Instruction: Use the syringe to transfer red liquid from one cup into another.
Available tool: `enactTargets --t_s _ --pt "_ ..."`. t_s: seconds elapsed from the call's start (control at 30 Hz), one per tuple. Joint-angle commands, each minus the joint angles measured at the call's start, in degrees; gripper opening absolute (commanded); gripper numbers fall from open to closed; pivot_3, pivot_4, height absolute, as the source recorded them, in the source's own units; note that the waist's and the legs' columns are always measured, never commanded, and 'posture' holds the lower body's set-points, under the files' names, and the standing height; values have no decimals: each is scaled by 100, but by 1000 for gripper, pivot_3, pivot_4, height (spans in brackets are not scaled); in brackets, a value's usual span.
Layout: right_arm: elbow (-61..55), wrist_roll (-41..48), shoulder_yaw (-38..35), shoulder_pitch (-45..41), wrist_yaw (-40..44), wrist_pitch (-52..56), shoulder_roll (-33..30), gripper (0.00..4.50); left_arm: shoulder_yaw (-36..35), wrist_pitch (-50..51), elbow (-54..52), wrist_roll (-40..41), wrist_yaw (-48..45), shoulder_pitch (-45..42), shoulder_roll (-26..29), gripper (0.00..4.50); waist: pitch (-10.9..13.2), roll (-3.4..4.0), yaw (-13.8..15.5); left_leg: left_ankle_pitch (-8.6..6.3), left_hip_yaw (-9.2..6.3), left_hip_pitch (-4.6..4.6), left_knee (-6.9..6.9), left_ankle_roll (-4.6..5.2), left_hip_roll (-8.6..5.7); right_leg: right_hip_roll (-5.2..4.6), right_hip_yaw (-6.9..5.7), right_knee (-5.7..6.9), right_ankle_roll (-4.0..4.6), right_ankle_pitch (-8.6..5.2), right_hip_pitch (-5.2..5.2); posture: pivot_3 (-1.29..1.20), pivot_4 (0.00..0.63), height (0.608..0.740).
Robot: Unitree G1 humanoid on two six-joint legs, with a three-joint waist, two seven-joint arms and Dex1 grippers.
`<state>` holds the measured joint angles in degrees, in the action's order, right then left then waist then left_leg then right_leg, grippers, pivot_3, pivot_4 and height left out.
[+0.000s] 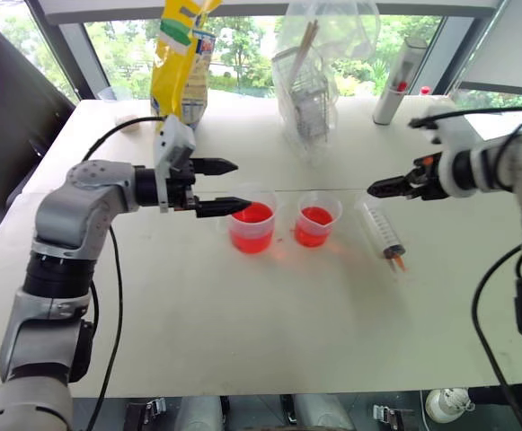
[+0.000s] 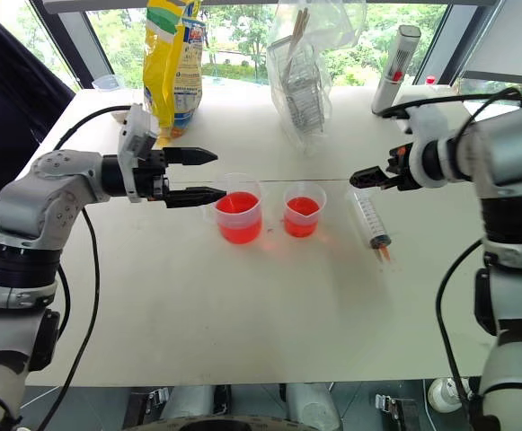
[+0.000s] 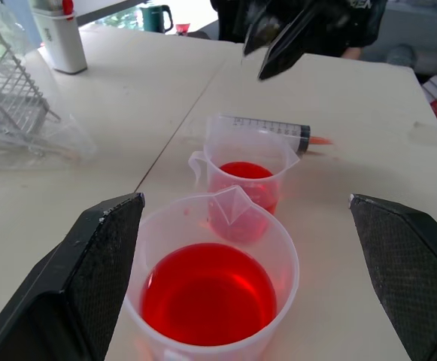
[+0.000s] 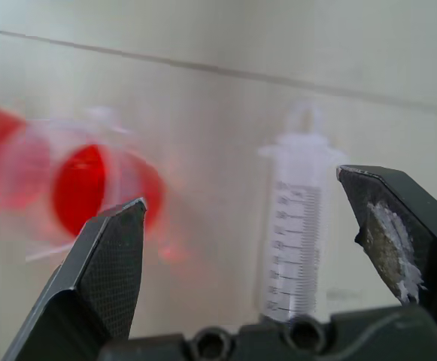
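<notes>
The larger handled cup [image 1: 252,226] and the smaller cup [image 1: 316,220] stand side by side at the table's middle, each holding red liquid [image 3: 207,293]. To the right of the smaller cup the syringe [image 1: 382,232] lies flat on the table, reddish tip toward me. My left gripper [image 1: 223,187] hovers open, level, just left of the larger cup, whose rim shows between its fingers [image 3: 101,256] in the left wrist view. My right gripper [image 1: 379,188] hangs open above the syringe [image 4: 297,241], holding nothing.
At the back of the white table [image 1: 243,332] stand a yellow bag [image 1: 181,63], a clear plastic bag with a wire rack [image 1: 310,94], and a white-grey cylinder [image 1: 399,83]. A seam runs across the tabletop behind the cups.
</notes>
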<state>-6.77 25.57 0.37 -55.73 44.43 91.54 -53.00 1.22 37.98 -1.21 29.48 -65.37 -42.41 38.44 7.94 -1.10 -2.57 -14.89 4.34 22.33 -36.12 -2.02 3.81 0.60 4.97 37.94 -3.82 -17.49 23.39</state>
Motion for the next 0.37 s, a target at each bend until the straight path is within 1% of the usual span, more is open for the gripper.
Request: enactTargets --t_s 0.03,0.2,0.27,0.37 --pt "-1526 924 -1076 593 283 96 -145 4445 -184 67 -245 144 -80 42 206 4500 0 0 5 0 -1 -1 -1 0 0 0 -2 0 0 0 -2 0 150 739" --pt "-2925 1610 -2001 1782 66 96 -143 4445 -220 137 -359 170 -204 158 532 4500 0 -3 5 0 -5 0 -6 0 -1 -11 -10 0 -1 0 -8 0 150 739" --pt "-3256 1800 -2293 2097 70 96 -127 4445 -244 147 -360 197 -231 188 626 4500 0 -3 1 0 -4 -1 -6 0 -1 -15 -11 1 -1 0 -8 0 150 739" --pt "-3506 1948 -2529 2414 -48 96 -53 4445 -257 199 -356 251 -240 179 698 4500 0 -4 4 0 -5 -3 -6 0 -2 -14 -15 1 -1 0 -13 0 150 739"
